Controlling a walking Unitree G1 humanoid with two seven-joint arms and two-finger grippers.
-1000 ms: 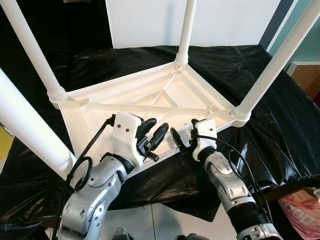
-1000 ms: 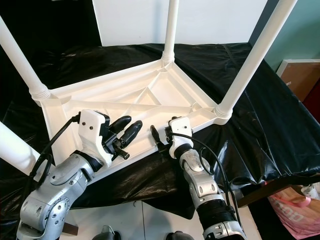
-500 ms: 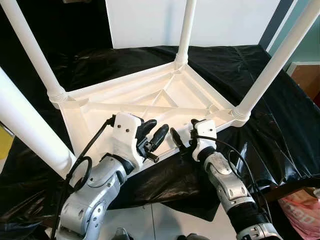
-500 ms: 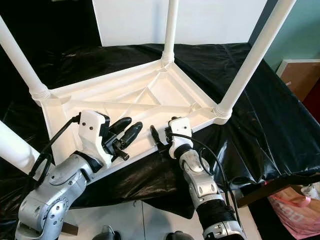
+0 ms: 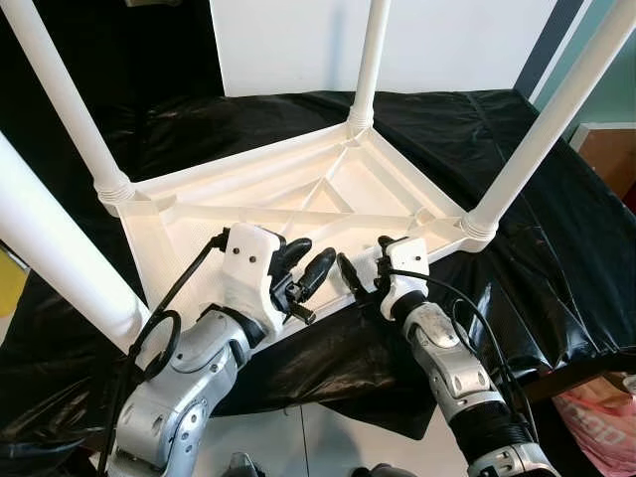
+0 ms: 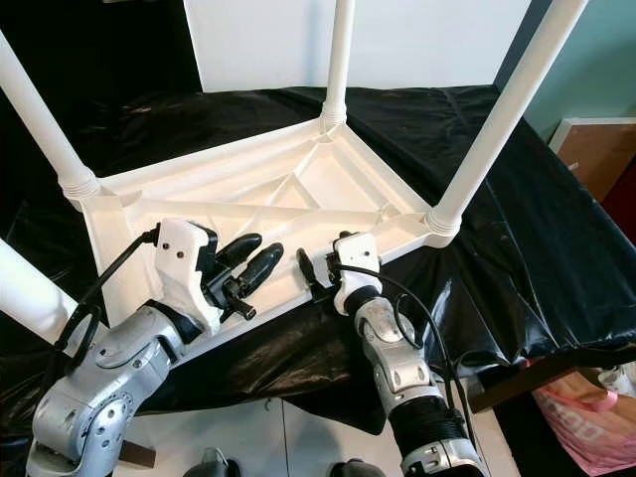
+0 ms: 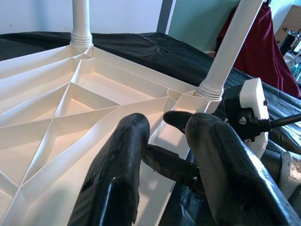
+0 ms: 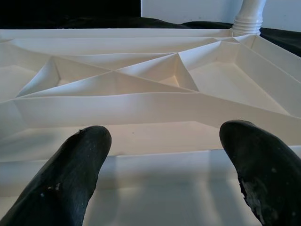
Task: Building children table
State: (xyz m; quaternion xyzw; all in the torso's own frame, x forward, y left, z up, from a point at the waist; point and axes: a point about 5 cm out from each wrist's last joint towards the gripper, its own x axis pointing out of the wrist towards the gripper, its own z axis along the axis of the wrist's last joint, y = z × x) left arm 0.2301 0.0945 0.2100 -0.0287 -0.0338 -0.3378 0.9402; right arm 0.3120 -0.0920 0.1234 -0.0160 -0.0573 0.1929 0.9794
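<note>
A white plastic children's table [image 5: 298, 199] lies upside down on a black sheet, its ribbed underside facing up. Four white legs stand up from its corners: far leg [image 5: 370, 60], right leg [image 5: 547, 129], left leg [image 5: 65, 99] and near-left leg [image 5: 50, 248]. My left gripper [image 5: 316, 248] hovers over the near rim, open, nothing between its fingers [image 7: 122, 160]. My right gripper [image 5: 363, 256] is at the same near rim [image 8: 155, 165], just to the right of the left one, fingers [image 8: 70, 179] spread wide with nothing between them.
Black plastic sheeting [image 5: 556, 248] covers the work surface and hangs over its near edge. A white board [image 5: 288, 40] stands at the back. A wooden cabinet [image 5: 611, 149] is to the right, a pink bag [image 5: 596, 427] lies on the floor at lower right.
</note>
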